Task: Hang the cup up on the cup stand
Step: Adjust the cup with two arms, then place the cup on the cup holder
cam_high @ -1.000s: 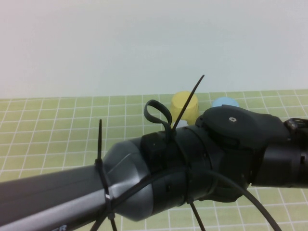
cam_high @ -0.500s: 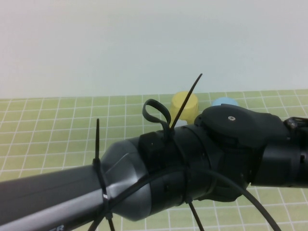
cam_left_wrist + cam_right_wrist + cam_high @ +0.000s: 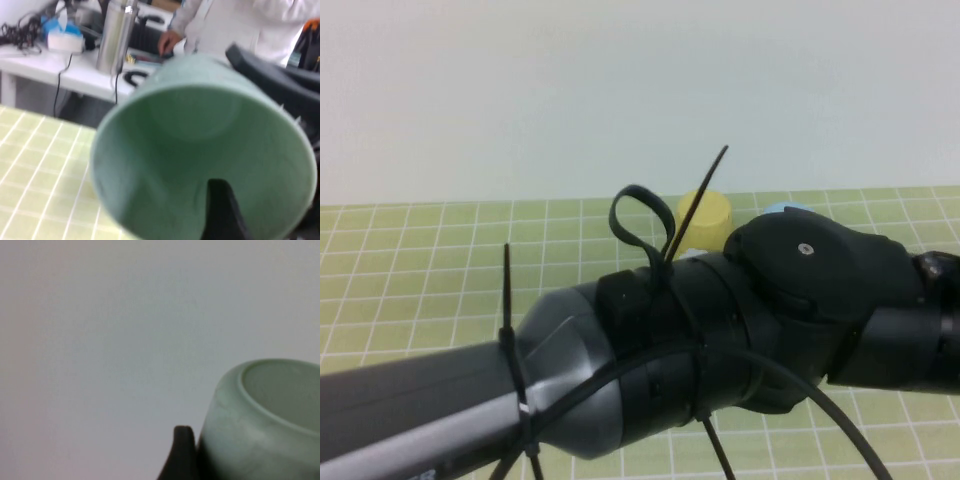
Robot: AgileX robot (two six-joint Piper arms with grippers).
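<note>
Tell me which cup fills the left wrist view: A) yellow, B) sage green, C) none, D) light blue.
B: the sage green cup fills it, mouth toward the camera, at the left end effector; the right end effector is beside the same cup.

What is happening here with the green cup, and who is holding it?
Both arms have met at the cup, the sage green one. The left gripper is at its open mouth and the right gripper is beside its closed base; which of them holds it cannot be told. In the high view the left arm hides most of the green grid mat. A yellow cup and a light blue cup stand behind it. The cup stand is mostly hidden behind the arm.
</note>
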